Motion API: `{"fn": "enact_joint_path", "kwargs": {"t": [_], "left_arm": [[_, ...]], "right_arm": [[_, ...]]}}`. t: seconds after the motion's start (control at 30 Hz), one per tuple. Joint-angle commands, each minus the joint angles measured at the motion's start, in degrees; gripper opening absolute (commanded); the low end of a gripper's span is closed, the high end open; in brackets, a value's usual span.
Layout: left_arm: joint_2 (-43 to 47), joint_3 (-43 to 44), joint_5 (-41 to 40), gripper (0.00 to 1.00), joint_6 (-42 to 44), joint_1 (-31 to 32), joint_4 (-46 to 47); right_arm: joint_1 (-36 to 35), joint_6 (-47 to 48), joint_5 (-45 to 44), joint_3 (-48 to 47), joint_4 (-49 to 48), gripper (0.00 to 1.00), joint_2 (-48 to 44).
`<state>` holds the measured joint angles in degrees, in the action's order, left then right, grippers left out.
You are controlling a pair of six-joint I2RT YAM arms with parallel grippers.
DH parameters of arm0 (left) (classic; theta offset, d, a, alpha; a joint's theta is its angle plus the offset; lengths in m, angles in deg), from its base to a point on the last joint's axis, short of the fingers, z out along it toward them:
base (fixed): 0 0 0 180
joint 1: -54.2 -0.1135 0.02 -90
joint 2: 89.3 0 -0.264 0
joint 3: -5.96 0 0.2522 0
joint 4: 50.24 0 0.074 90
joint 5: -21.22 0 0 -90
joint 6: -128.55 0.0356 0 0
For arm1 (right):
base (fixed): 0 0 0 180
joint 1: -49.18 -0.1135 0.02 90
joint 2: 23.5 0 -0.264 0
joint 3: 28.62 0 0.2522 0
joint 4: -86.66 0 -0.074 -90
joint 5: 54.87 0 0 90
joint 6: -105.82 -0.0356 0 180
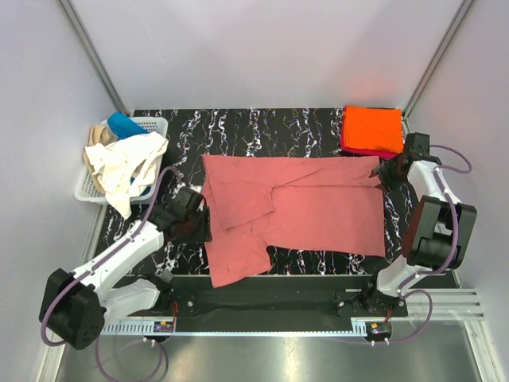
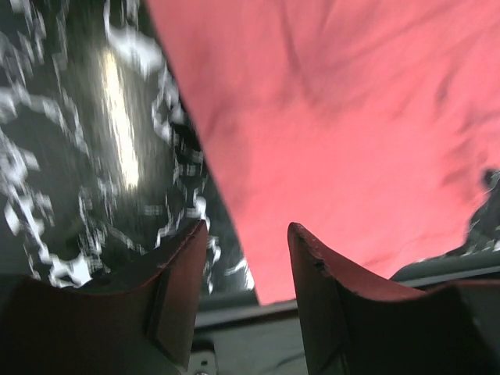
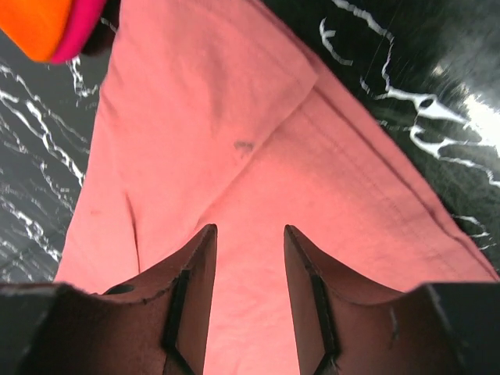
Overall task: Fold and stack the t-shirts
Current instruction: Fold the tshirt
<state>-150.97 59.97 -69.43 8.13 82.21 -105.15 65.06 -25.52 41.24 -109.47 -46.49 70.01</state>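
Pink tee [image 1: 302, 207] lies spread flat mid-table [image 1: 262, 123], long side running left to right, with one flap folded over on its left half and its near-left part reaching down to the table's near edge. Left gripper [image 2: 248, 234] sits low at the tee's left edge. Its fingers are parted with nothing between them: one finger is over bare table, the other over pink cloth. Right gripper [image 3: 250, 230] hangs over the tee's far-right corner, just near of the folded stack. Its fingers are also parted and grip nothing, with pink cloth showing through the gap. Neither set of fingertips touches the cloth. Orange tee [image 1: 372, 127] is folded square at the far-right corner of the table, lying on a magenta tee [image 3: 82, 31] whose edge shows beneath it. White basket [image 1: 155, 123] stands at the far-left edge. A cream tee [image 1: 127, 163] spills over its near rim, and tan [image 1: 97, 134] and blue [image 1: 123, 125] tees are bunched inside.
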Motion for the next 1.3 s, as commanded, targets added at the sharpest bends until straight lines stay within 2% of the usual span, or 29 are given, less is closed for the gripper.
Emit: {"fn": "enact_joint_path", "kwargs": {"t": [0.0, 0.17, 0.47, 0.63, 0.73, 0.77, 0.87, 0.9, 0.93, 1.07, 1.17, 1.27], "left_arm": [[3.49, 0.09, -5.42, 0.49, -8.60, 5.11, -0.84], [1.81, -4.90, -5.68, 0.47, -19.30, 6.27, -0.69], [1.20, -10.71, -6.21, 0.47, -24.77, 9.16, 3.52], [-2.31, -15.28, -4.89, 0.46, -27.50, 11.63, 12.31], [-5.30, -15.64, -4.98, 0.38, -27.07, 12.42, 12.67], [-5.56, -15.81, -5.33, 0.28, -27.15, 12.59, 12.50], [-2.94, -14.86, -6.73, 0.12, -27.42, 12.77, 11.97], [-0.41, -13.98, -7.26, 0.03, -27.33, 12.77, 11.18], [0.75, -11.53, -8.74, 0.00, -26.63, 12.77, 10.04], [3.83, -5.28, -11.48, 0.00, -22.77, 12.77, 5.38], [4.01, -2.20, -10.61, 0.00, -19.69, 12.77, 6.86], [3.31, 0.87, -9.99, 0.00, -16.62, 12.16, 8.97]], "right_arm": [[0.12, 0.74, 3.91, 1.17, -1.17, 0.47, -3.43], [0.12, 1.09, 6.63, 0.82, -1.70, 0.47, -3.78], [0.12, 0.82, 6.90, 1.17, -1.97, 0.46, -5.19], [0.12, 0.82, 6.46, 2.05, -2.41, 0.46, -5.71], [0.12, 1.00, 5.85, 2.66, -2.32, 0.46, -6.50], [0.12, 0.91, 5.67, 3.01, -2.41, 0.47, -6.94], [0.12, -2.42, 4.09, 3.54, -0.58, 0.47, -8.78], [0.12, -5.04, 3.74, 3.63, 0.57, 0.47, -9.40], [0.03, -6.11, 2.69, 3.55, 2.06, 0.47, -10.36], [0.29, -7.88, -1.19, 2.49, 11.54, 0.49, -12.39], [2.31, -5.33, -1.79, 0.48, 19.17, 0.51, -12.66], [3.54, -7.43, -5.04, 1.08, 26.12, 0.49, -11.43]]}}
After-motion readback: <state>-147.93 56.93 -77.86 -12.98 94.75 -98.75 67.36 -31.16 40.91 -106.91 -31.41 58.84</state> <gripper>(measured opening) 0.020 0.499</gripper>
